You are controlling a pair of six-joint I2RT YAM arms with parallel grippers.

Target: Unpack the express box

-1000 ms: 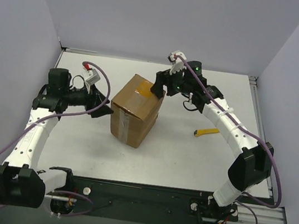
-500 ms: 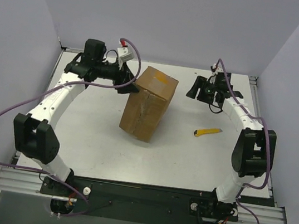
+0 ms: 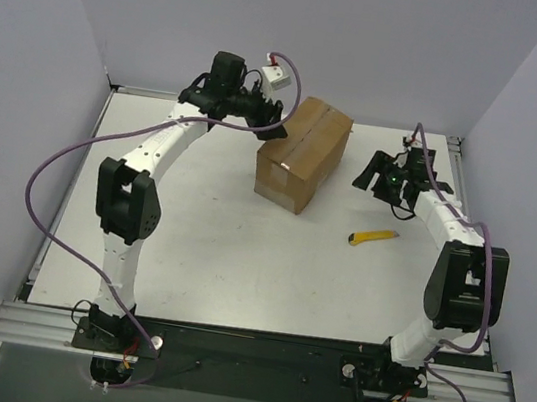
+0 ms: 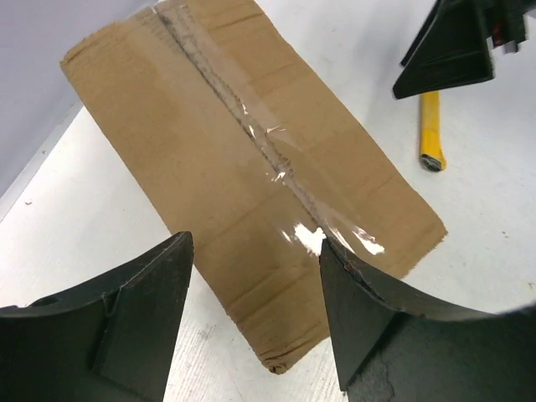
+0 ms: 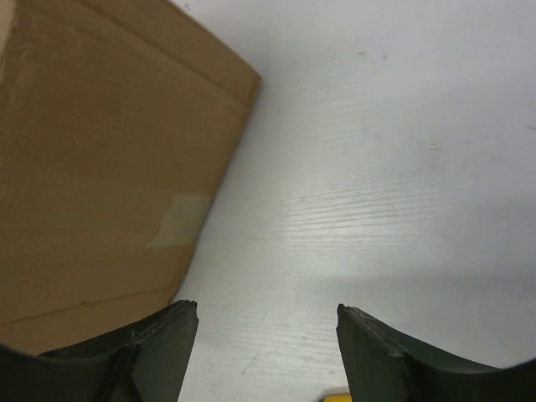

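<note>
Taped express box (image 3: pixel 303 154) lies flat, seemingly unopened.

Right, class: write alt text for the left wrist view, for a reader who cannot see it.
A brown cardboard box lies on a white table, seen from close above between the open dark fingers of the left gripper. Clear tape runs along its top seam. A yellow knife lies on the table beyond the box, at upper right.

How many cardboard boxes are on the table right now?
1. The express box sits far-centre on the table, taped seam up, between the left gripper and right gripper. It's sealed, so any inner box is hidden.
</note>
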